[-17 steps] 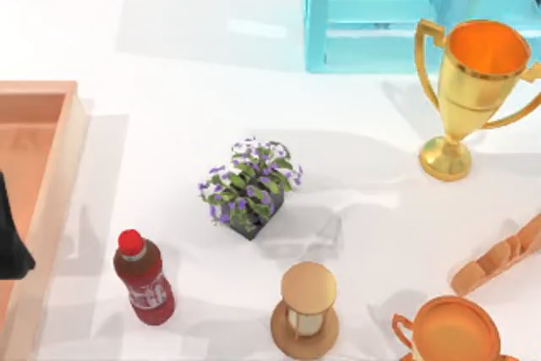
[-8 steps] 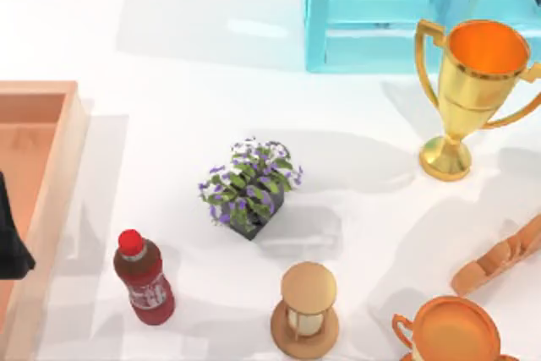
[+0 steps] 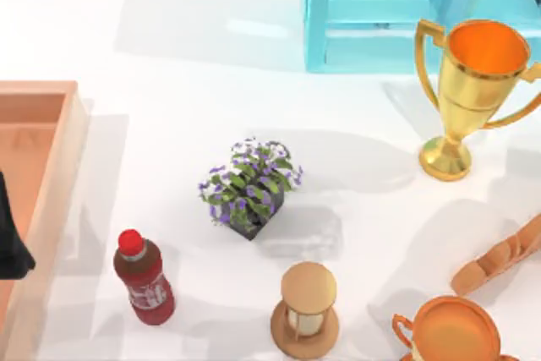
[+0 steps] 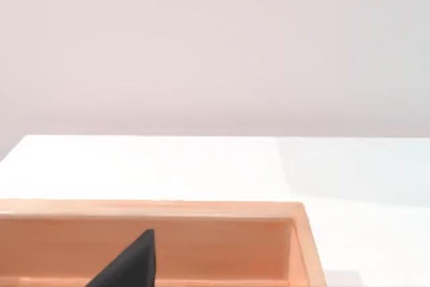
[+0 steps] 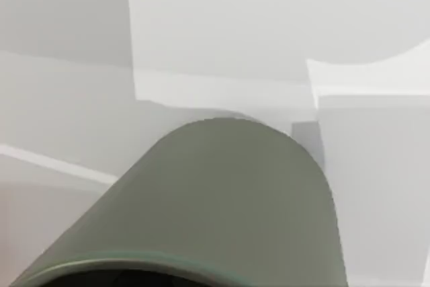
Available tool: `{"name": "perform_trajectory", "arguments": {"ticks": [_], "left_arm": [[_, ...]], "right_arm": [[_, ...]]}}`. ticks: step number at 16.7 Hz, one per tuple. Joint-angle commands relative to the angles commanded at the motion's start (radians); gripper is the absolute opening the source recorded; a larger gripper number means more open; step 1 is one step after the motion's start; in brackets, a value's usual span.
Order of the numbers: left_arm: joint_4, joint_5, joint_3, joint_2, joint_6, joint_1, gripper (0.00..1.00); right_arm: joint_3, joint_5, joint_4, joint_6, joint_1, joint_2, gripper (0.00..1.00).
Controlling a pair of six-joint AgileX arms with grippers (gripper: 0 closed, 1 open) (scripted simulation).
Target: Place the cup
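Observation:
A grey-green cup [image 5: 222,199] sits very close to the right wrist camera, seen along its side from the rim end. It hangs over the white table, carried in my right gripper. My left arm [image 3: 10,243] is parked at the left edge over a wooden tray [image 3: 51,99], and one dark fingertip [image 4: 134,267] shows in the left wrist view above the tray [image 4: 201,210].
A gold trophy [image 3: 473,90] and a blue crate [image 3: 397,14] stand at the back right. Mid-table are a purple potted plant [image 3: 249,188], a red-capped bottle [image 3: 145,281] and an hourglass [image 3: 306,310]. An orange two-handled vessel [image 3: 456,331] and a bread loaf [image 3: 499,259] lie front right.
A soft shadow on the table's right side has spread leftward below the trophy. None of the objects on the table has moved, and the left arm is still.

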Motion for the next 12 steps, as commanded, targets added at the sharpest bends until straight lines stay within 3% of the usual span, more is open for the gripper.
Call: {"name": "perform_trajectory", "arguments": {"ticks": [10, 12], "left_arm": [[0.000, 0.000, 0.000, 0.000, 0.000, 0.000, 1.00], [0.000, 0.000, 0.000, 0.000, 0.000, 0.000, 1.00]], "right_arm": [[0.000, 0.000, 0.000, 0.000, 0.000, 0.000, 0.02], [0.000, 0.000, 0.000, 0.000, 0.000, 0.000, 0.00]]}}
